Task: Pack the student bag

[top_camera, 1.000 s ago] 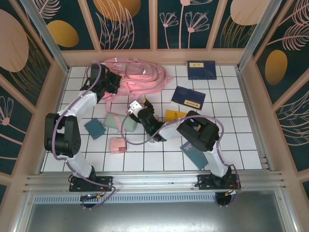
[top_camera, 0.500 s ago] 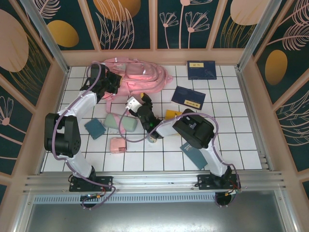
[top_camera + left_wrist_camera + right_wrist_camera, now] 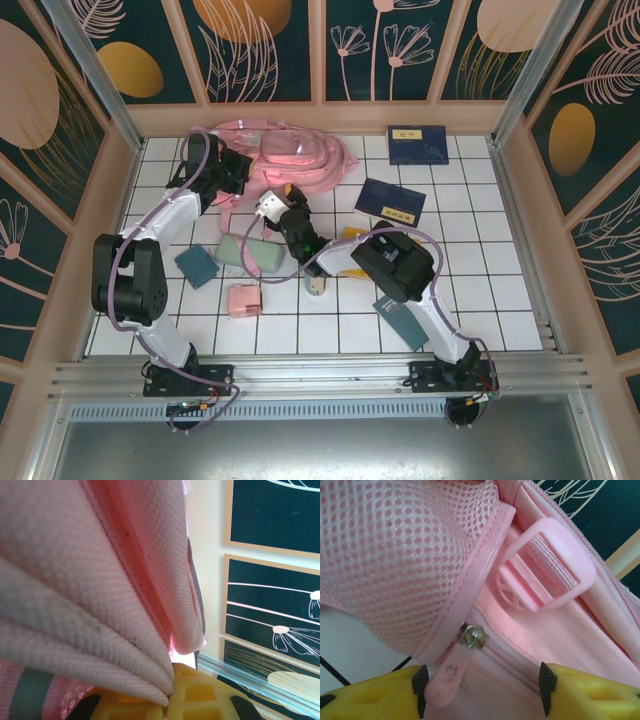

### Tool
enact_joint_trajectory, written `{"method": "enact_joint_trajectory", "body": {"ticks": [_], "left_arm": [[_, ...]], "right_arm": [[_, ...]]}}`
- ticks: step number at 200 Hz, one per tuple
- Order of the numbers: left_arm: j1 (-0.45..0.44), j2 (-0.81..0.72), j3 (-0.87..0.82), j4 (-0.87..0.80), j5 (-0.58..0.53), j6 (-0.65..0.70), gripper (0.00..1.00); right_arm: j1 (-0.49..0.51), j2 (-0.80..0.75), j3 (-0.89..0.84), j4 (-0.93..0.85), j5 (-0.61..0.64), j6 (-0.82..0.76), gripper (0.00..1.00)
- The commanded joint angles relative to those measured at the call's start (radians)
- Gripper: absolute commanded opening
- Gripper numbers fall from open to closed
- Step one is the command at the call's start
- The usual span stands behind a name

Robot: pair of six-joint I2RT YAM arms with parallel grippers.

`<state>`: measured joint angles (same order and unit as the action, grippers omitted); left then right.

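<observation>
- Near part of the tabletop (image 3: 300, 330): a small pink box (image 3: 243, 299) and a green pouch (image 3: 250, 254) are lying loose, well short of the student bag (image 3: 295, 158). Neither is playing a part in this step.
- The right gripper (image 3: 481, 689) is reaching in at the bag's near side. Its jaws are standing apart, with the pink zipper pull (image 3: 449, 675) hanging between them, just beside one finger and not pinched.
- Step in hand, as I am reading it: taking that pull to open a compartment.
- Doing it well is looking like this:
  - centring the jaws on the flat tab, below the metal slider (image 3: 471, 636);
  - closing square on it;
  - drawing along the line of the zip rather than lifting away from the fabric.
- The mesh pocket (image 3: 395, 545) and the plastic buckle (image 3: 547, 565) are crowding close. Catching either one would be spoiling the grip.
- Farther back, the left gripper (image 3: 167, 702) is sitting at the bag's left end, jaws clamped together on a fold of pink fabric. Judging it as the anchor against the zip's drag.
- The bag is lying flat at the far side of the tabletop, close to the back wall.
- Its long axis is running left to right, roughly along that wall, with straps bunching at the left end. Which end is the top, I cannot tell.
</observation>
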<state>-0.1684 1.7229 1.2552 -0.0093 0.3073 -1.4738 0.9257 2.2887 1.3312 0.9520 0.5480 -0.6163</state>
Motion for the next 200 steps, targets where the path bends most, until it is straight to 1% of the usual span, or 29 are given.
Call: {"method": "enact_joint_trajectory", "body": {"ticks": [1, 17, 28, 36, 46, 53, 70, 92, 138, 164, 185, 200], "left_arm": [[0.000, -0.036, 0.004, 0.099, 0.072, -0.059, 0.00], [0.000, -0.033, 0.003, 0.101, 0.074, -0.059, 0.00], [0.000, -0.033, 0.002, 0.101, 0.075, -0.059, 0.00], [0.000, -0.033, 0.002, 0.101, 0.076, -0.059, 0.00], [0.000, -0.032, 0.003, 0.101, 0.074, -0.057, 0.00], [0.000, -0.031, 0.004, 0.100, 0.076, -0.057, 0.00], [0.000, -0.030, 0.006, 0.098, 0.073, -0.055, 0.00], [0.001, -0.028, 0.010, 0.088, 0.064, -0.044, 0.00], [0.009, -0.022, 0.003, 0.074, 0.043, -0.020, 0.00], [0.013, -0.023, 0.000, 0.062, 0.032, 0.001, 0.00], [0.015, -0.022, -0.003, 0.050, 0.023, 0.026, 0.00], [0.015, -0.022, -0.005, 0.044, 0.018, 0.042, 0.00]], "right_arm": [[-0.007, 0.033, 0.049, -0.026, -0.015, 0.004, 0.59], [-0.010, 0.041, 0.063, -0.036, -0.012, 0.007, 0.52], [-0.011, 0.042, 0.068, -0.047, -0.013, 0.011, 0.44], [-0.013, 0.043, 0.072, -0.058, -0.013, 0.016, 0.38], [-0.017, 0.041, 0.079, -0.085, -0.017, 0.022, 0.26], [-0.020, 0.039, 0.083, -0.107, -0.024, 0.032, 0.20], [-0.025, 0.022, 0.065, -0.110, -0.030, 0.045, 0.10], [-0.032, -0.011, 0.027, -0.104, -0.039, 0.063, 0.00], [-0.068, -0.105, -0.056, -0.159, -0.111, 0.181, 0.00], [-0.088, -0.148, -0.105, -0.179, -0.138, 0.212, 0.00], [-0.106, -0.179, -0.124, -0.220, -0.187, 0.256, 0.00], [-0.120, -0.196, -0.130, -0.258, -0.244, 0.283, 0.00]]}}
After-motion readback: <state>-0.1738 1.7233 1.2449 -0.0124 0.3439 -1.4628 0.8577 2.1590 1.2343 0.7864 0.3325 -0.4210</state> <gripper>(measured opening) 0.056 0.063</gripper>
